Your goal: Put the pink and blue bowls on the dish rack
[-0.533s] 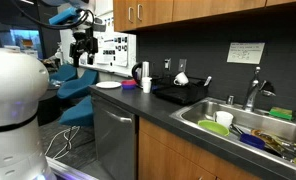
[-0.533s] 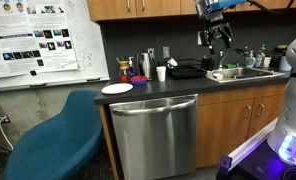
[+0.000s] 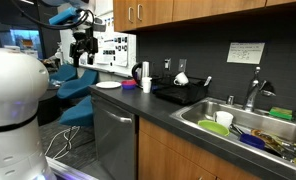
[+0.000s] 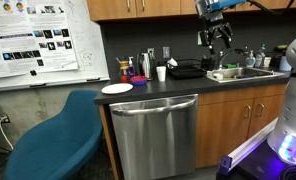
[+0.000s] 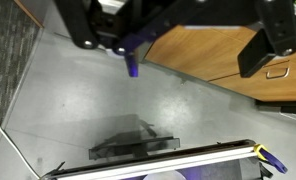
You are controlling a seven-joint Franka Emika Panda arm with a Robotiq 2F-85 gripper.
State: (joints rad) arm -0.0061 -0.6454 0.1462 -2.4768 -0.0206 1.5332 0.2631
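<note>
The pink and blue bowls (image 3: pixel 129 85) sit close together on the dark counter beside a white cup (image 3: pixel 146 85). They also show in an exterior view (image 4: pixel 138 79), too small to tell whether they are stacked. The black dish rack (image 3: pixel 183 94) stands on the counter between the cup and the sink, and it also shows in an exterior view (image 4: pixel 186 71). My gripper (image 3: pixel 84 55) hangs high in the air in front of the counter, far from the bowls, as an exterior view (image 4: pixel 216 45) also shows. In the wrist view my gripper (image 5: pixel 178 35) is open and empty above the floor.
A flat white plate (image 4: pixel 117 89) lies at the counter's end. The steel sink (image 3: pixel 250 112) holds a pale green bowl (image 3: pixel 216 129) and several dishes. A blue chair (image 4: pixel 58 135) stands by the dishwasher (image 4: pixel 153 130). Wooden cabinet doors (image 5: pixel 228 60) line the space below the counter and the wall above it.
</note>
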